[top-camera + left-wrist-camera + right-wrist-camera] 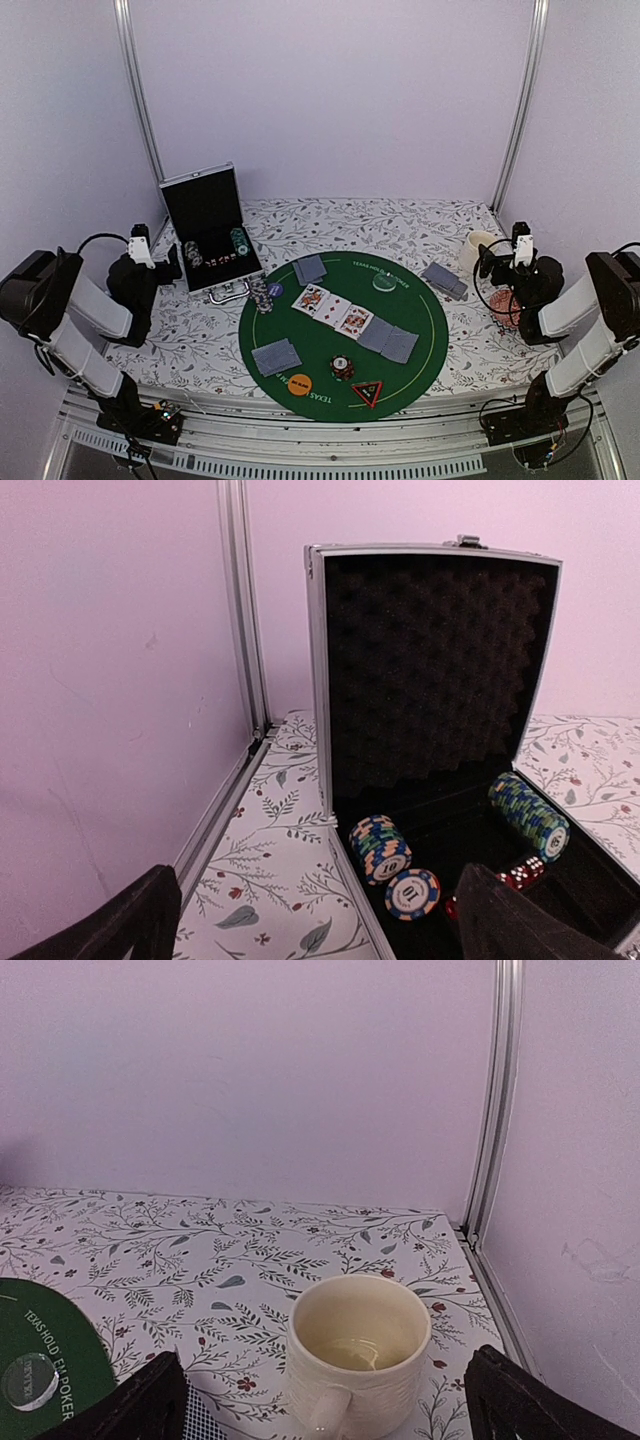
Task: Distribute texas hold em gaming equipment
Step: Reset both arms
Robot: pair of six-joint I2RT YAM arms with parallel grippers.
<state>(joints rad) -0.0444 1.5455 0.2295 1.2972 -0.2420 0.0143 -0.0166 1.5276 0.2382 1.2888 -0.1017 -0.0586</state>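
Trouble looked likeliest on the right, where the right gripper (pixel 490 265) hung with its jaws spread wide and empty and the white mug (pixel 358 1355) stood just ahead of it. A careless swing towards the green mat (pixel 270 325) could have clipped the mug and pushed it onto the pair of face-down cards (pixel 445 281) lying near it on the flowered cloth (pixel 200 340). The left gripper (pixel 168 262), equally wide and holding nothing, faced the open case (pixel 222 285), where chip rolls (pixel 381 848) lay in the tray; a nudge against the upright lid (pixel 430 680) might have dropped it shut or shoved the case. On the mat lay the row of cards (pixel 335 310), a far pair (pixel 310 268), a near pair (pixel 276 356), a chip stack (pixel 343 367), the orange disc (pixel 300 383), the triangle marker (pixel 367 392) and the clear disc (pixel 384 282). Flat cards would probably have slid or lifted in twos under a pinch, and a loose stack could have toppled.
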